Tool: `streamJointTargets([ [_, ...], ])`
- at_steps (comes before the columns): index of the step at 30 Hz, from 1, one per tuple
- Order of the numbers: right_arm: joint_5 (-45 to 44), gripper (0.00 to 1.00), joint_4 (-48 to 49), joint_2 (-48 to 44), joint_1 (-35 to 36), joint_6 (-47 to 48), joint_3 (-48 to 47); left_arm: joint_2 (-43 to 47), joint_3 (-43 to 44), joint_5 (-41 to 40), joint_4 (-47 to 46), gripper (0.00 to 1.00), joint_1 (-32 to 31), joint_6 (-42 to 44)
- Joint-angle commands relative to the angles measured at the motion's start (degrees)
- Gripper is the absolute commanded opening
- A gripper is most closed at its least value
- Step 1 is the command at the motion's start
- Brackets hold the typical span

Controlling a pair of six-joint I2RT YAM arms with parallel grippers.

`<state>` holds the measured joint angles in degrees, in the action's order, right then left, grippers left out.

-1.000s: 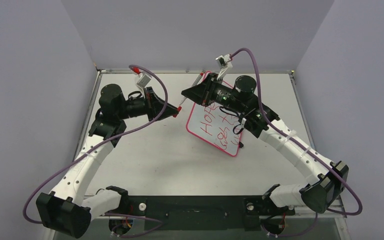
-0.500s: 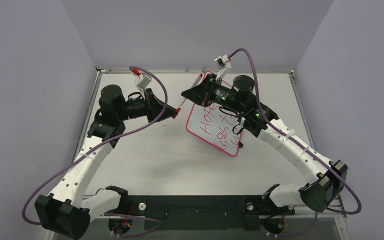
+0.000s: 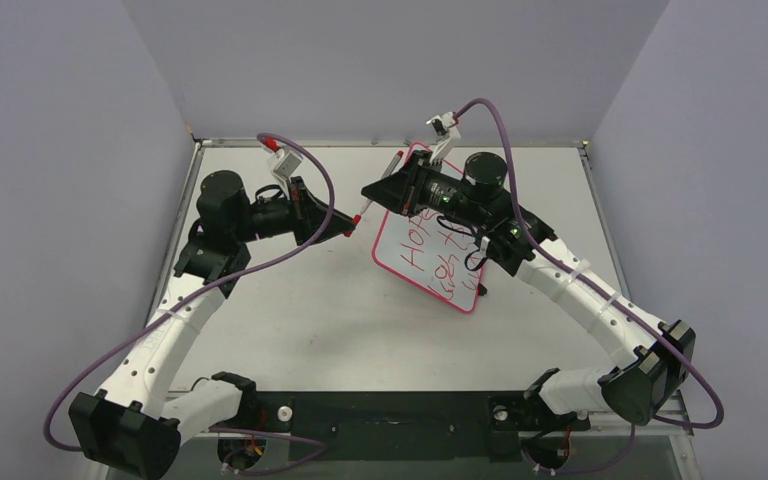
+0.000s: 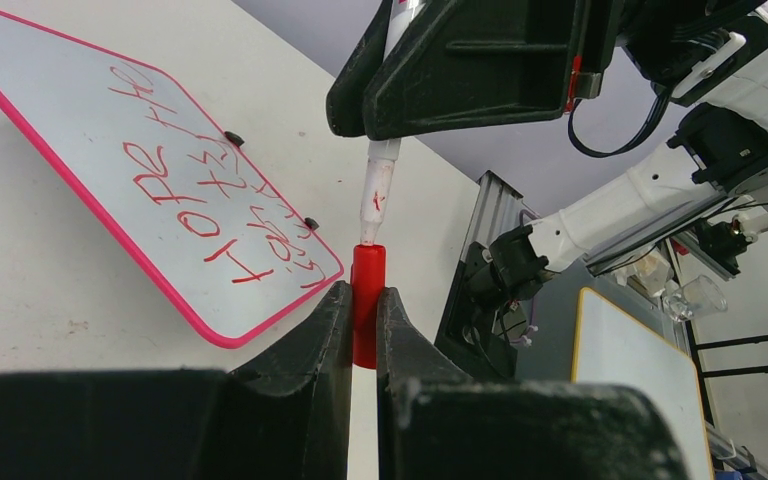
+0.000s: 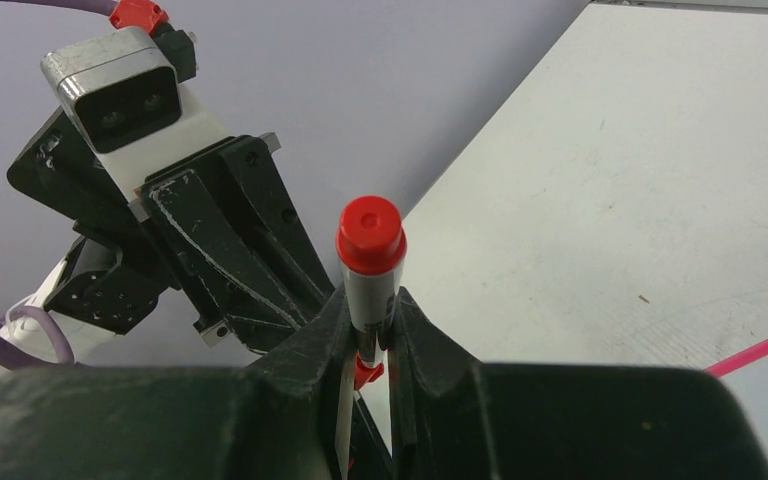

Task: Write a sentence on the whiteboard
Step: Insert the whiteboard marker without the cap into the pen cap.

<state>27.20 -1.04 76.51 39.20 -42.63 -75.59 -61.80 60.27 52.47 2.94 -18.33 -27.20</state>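
Note:
The whiteboard (image 3: 400,258) lies flat at the table's back centre, pink-rimmed, with the red sentence (image 3: 442,268) beginning "HOPE" on it. Both also show in the left wrist view, the board (image 4: 55,110) and the sentence (image 4: 210,195). My right gripper (image 3: 375,190) is shut on the grey marker (image 5: 370,285), its red end cap pointing at the wrist camera. My left gripper (image 3: 348,228) is shut on the red marker cap (image 4: 367,275). The marker's white front end (image 4: 375,195) meets the top of the cap. Both grippers are left of the board, above the table.
The right arm's links and purple cable (image 3: 520,150) hang over the board's upper part. Purple walls close in the table on three sides. A metal rail (image 3: 310,143) runs along the back edge. A yellow-rimmed board (image 4: 625,375) stands off the table.
My right gripper with the marker has shifted slightly left toward the cap. The left gripper and the whiteboard have barely moved.

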Motion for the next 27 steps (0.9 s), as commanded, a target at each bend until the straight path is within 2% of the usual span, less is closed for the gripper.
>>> streamJointTargets([
  [1, -0.1, 0.0, 2.1, -0.8, 0.8, -0.1, -1.1, 0.9, 2.3, -0.4, -2.1, 0.0, -0.2, -0.2],
  [19, 2.0, 0.0, 5.3, 0.9, 4.0, -3.4, 3.8, 0.1, 3.0, -3.0, -7.5, 0.0, -0.1, -1.1],
  [27, -2.3, 0.0, 3.7, 2.3, 7.7, -4.2, 5.6, 0.2, 2.8, -7.2, -8.7, 0.0, -0.2, -0.8],
])
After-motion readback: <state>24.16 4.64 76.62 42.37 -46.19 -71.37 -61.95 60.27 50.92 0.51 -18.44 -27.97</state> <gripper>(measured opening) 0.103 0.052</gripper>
